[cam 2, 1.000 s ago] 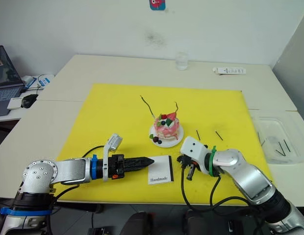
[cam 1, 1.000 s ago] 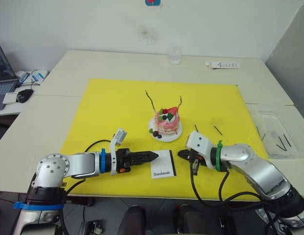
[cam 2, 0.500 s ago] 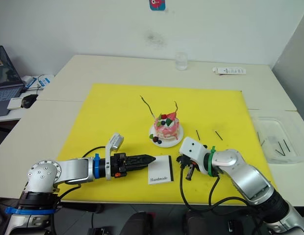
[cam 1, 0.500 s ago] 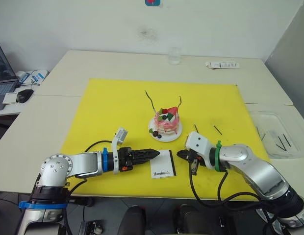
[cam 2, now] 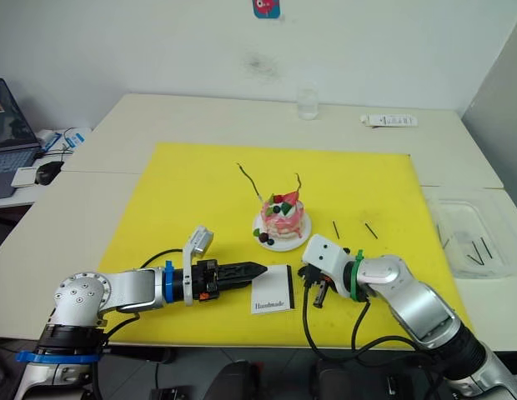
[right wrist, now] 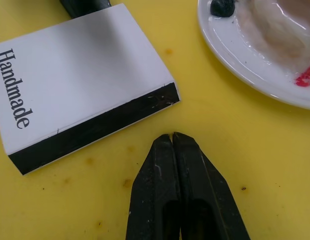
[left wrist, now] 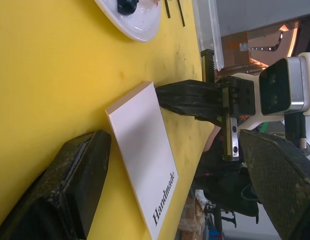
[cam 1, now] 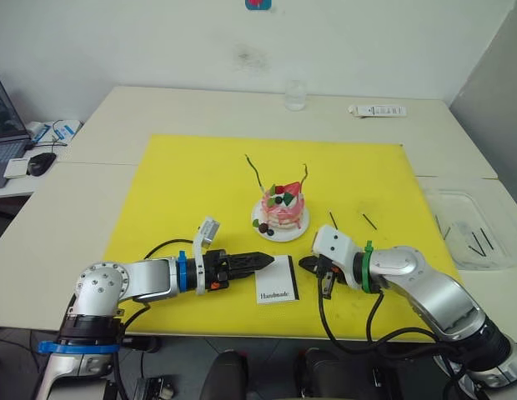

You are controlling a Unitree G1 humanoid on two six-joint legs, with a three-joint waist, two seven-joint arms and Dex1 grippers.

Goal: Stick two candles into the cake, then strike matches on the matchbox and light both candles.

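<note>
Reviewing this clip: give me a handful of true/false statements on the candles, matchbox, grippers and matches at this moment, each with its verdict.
1. Both thin wavy candles stand in the small round pink cake. True.
2. The right gripper holds a match. False: its jaws are shut on nothing, beside the black strip of the flat white "Handmade" matchbox.
3. The matchbox lies flat on the yellow mat between the two grippers. True.
4. The left gripper has lifted the matchbox. False: it only points at it.
5. Two short dark matches lie on the mat to the cake's right. True.
</note>
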